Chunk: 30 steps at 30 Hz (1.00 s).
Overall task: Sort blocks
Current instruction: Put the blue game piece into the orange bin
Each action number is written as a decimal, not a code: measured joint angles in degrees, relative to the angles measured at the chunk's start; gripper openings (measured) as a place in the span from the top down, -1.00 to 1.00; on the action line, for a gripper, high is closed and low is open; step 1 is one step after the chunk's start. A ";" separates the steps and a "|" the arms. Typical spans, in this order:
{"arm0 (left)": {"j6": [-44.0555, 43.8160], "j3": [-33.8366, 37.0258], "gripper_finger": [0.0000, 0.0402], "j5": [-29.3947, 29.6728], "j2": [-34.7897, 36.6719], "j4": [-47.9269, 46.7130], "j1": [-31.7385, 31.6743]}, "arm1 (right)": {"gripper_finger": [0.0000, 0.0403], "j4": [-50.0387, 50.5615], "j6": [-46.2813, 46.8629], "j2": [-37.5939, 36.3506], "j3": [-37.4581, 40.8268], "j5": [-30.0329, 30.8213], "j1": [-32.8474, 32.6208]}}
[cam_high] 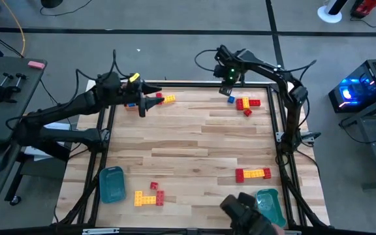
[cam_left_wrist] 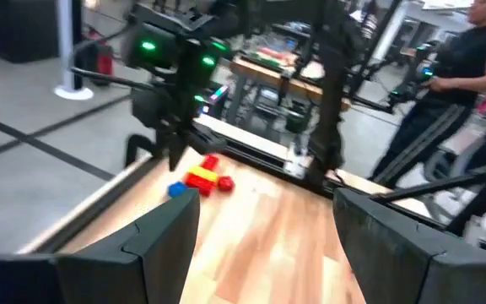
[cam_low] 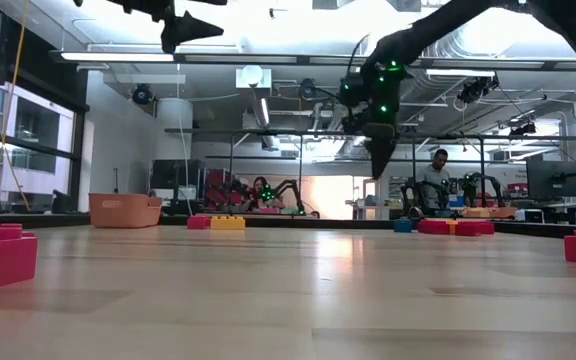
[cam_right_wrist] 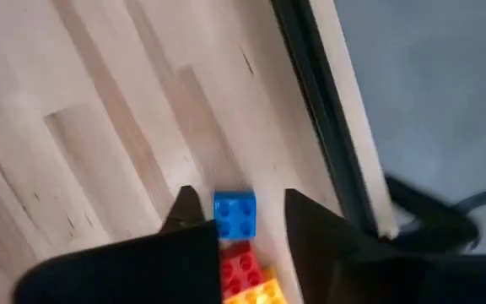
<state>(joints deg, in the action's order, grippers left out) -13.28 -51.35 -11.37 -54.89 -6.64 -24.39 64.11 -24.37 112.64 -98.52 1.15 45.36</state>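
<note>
The blocks lie in several groups on the wooden table. A blue brick and a red and yellow cluster sit near the far right corner. Red and yellow bricks sit near the far left corner. My right gripper hangs open above the blue brick, clear of the table in the low view. Its fingers are still well above the brick without touching it. My left gripper is open and empty, raised by the far left corner.
More block groups lie near the front: yellow and red and red and yellow. Teal trays sit at near left and near right. An orange tray shows at far left. People stand beyond the table.
</note>
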 joint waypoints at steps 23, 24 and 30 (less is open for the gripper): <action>-9.63 0.04 -0.29 -0.05 -0.40 4.94 3.10 | -0.11 3.51 8.20 9.66 0.02 1.19 5.62; -10.31 0.04 -0.29 -0.03 -0.40 5.35 3.21 | -0.10 3.55 8.73 10.12 0.02 1.72 5.62; -13.17 0.04 -0.29 0.15 -0.40 7.64 4.04 | -0.07 6.83 8.28 12.10 -0.04 2.22 5.56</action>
<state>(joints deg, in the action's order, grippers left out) -26.45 -51.31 -11.21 -55.29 0.99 -20.35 70.94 -16.09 124.74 -98.56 3.37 50.92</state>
